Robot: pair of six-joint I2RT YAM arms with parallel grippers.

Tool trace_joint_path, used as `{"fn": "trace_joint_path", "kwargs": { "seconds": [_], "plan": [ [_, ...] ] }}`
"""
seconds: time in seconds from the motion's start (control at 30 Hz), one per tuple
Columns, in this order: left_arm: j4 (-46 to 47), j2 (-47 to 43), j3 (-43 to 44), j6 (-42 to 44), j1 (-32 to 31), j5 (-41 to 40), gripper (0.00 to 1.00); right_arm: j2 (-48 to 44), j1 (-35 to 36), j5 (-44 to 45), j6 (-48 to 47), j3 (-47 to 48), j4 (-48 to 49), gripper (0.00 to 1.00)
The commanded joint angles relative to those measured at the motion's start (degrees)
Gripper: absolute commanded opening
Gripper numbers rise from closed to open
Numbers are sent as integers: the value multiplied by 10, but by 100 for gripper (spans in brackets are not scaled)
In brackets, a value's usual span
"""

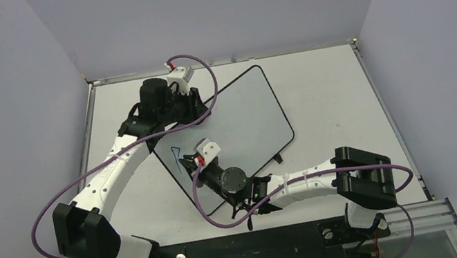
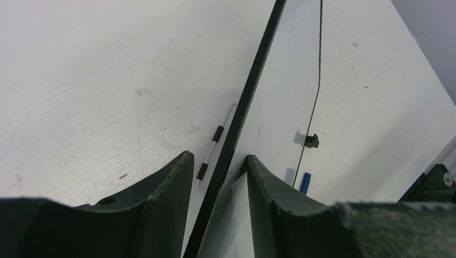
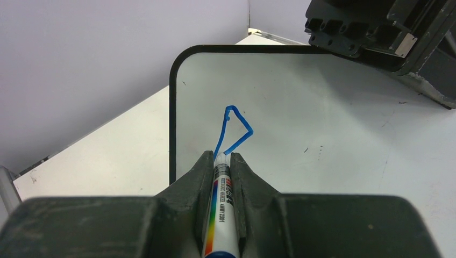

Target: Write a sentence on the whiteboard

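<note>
A large glossy white rectangular whiteboard (image 1: 244, 112) with rounded corners and a thin black frame sits skewed in the middle of the pale white table (image 1: 339, 96), 1 small black foot (image 1: 279, 158) showing at its near edge.

The left gripper (image 1: 203, 109) is at the board's far-left edge. From its wrist camera, its 2 dark fingers (image 2: 161, 199) stand one on each side of that black-framed edge (image 2: 244, 115). The right-hand finger lies against the white face, while a sliver of table shows between the other finger and the frame. I cannot tell whether the jaws are actually pinching the board.

The right gripper (image 1: 191, 165) reaches in from the near side, over the board's near-left part. Its jaws are closed tight around a white-barrelled marker with a rainbow stripe and printed label (image 3: 220, 204), and the tip touches the board's surface.

Of the sentence, only 1 blue hand-drawn stroke (image 3: 234, 131) is on the board: an angular letter P, with a long stem running on below its loop. It lies near a rounded corner, just inside the frame, and the marker tip rests partway down it, where the loop meets the stem. The rest of the white face is unwritten.
</note>
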Motion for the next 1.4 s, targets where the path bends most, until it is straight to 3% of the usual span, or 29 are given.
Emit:
{"fn": "trace_joint_path", "kwargs": {
  "seconds": [0.0,0.7,1.37],
  "plan": [
    [58,-28,11,-1,-2,-36,0,-1,3,-10,9,2,-11,0],
    [56,-31,12,3,-2,-40,0,-44,3,18,21,-53,-24,0],
    [55,-29,12,5,-2,-41,0,-89,-3,16,-43,-12,-38,0]
  ]
}}
